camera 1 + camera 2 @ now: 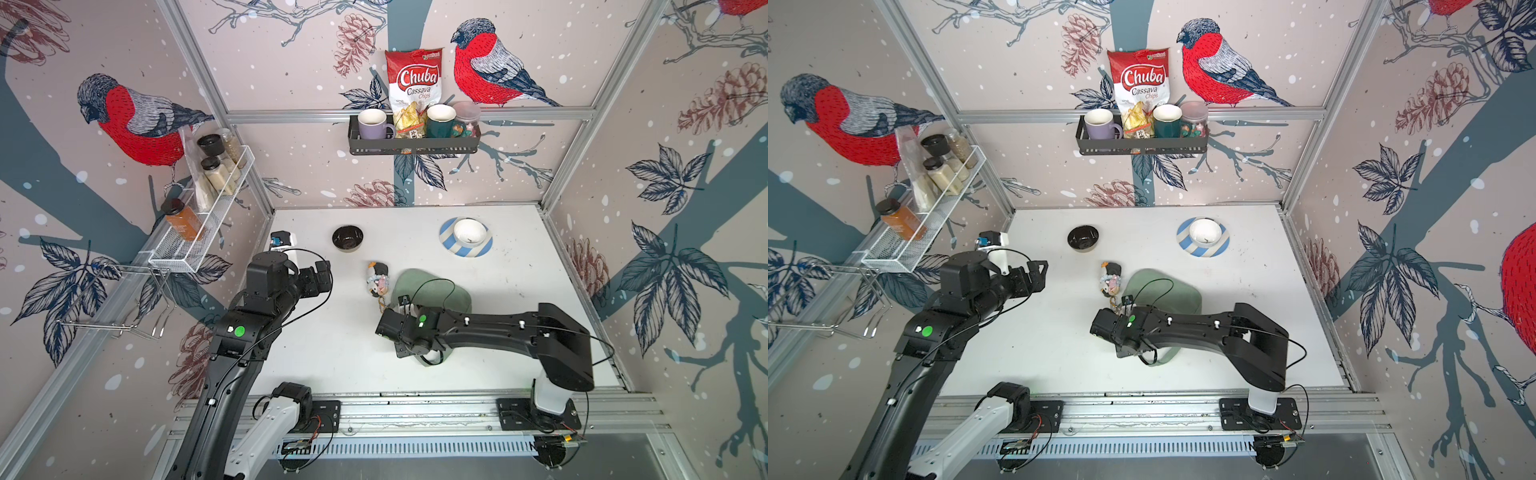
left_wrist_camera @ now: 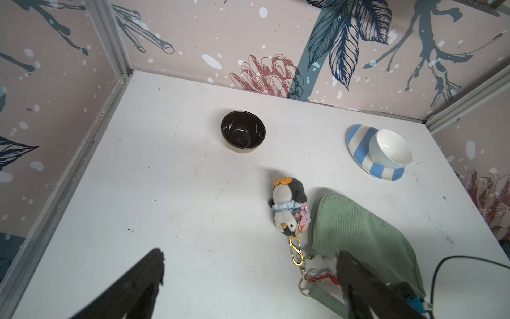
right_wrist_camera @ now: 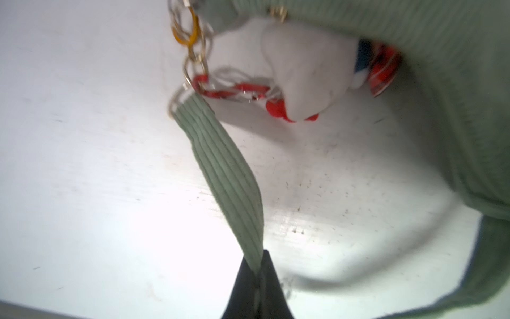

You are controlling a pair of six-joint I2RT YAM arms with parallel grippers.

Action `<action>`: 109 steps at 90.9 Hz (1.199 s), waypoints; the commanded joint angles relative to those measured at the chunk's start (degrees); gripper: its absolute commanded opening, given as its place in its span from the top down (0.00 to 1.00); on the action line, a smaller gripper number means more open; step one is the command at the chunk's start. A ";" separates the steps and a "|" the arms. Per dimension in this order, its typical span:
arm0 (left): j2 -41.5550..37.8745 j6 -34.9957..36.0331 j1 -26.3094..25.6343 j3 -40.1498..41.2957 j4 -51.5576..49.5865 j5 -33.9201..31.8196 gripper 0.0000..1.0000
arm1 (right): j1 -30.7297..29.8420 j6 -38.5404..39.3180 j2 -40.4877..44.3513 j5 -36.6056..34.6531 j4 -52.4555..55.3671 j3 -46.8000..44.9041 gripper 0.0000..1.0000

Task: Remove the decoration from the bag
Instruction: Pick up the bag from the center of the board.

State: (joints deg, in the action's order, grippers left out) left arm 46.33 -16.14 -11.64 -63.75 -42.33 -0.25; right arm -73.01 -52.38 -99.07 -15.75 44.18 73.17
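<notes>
The right tool is clenched on the bag's ribbed green strap, its two black fingers pressed together over the fabric close above the white bench. From the pinch the strap runs to a metal ring at its end, where a red clip and a short chain meet. The chain leads on to a gold clip. The red clip lies against a white plush with red feet, half tucked under the bag's edge. The gold clip joins the penguin, a small grey-and-white toy with an orange beak and a blue frill, which lies on the bench against the left edge of the bag. The bag itself rests flat near the middle of the bench. In both top views it is partly covered by the right arm, which reaches across its near end. The left tool hangs above the bench to the left of the penguin, jaws spread wide with nothing between them. Farther back stand a black bowl and, well to its right, a white bowl tilted on a blue-striped plate.
</notes>
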 commanded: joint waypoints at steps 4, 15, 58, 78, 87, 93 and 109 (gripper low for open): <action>-1.78 0.10 -0.41 -0.66 3.98 4.59 0.04 | 1.15 4.30 7.93 -5.80 10.77 5.95 1.00; -3.26 -0.53 -1.78 -0.99 6.98 7.38 0.04 | 4.51 8.80 14.91 -6.49 13.93 9.32 1.00; 0.21 1.62 -33.84 5.35 23.67 -3.36 0.06 | 21.66 21.50 29.28 8.81 16.78 21.32 1.00; 7.11 7.01 -46.43 9.08 37.40 -2.62 0.04 | 23.10 22.54 31.33 11.23 17.97 24.13 1.00; 11.19 7.13 -50.45 8.93 40.84 -5.29 0.05 | 23.58 22.30 32.66 12.27 17.53 24.31 1.00; 12.90 8.01 -52.58 8.58 41.91 -7.45 0.05 | 23.75 22.10 33.50 13.28 17.29 24.46 1.00; 13.58 9.76 -52.50 10.80 46.19 -4.82 0.04 | 23.90 22.52 35.28 16.71 16.19 25.45 1.00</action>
State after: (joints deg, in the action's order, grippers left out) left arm 59.94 -8.95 -64.01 -54.08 -2.70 -4.97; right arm -49.17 -31.24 -64.88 -2.50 62.98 97.62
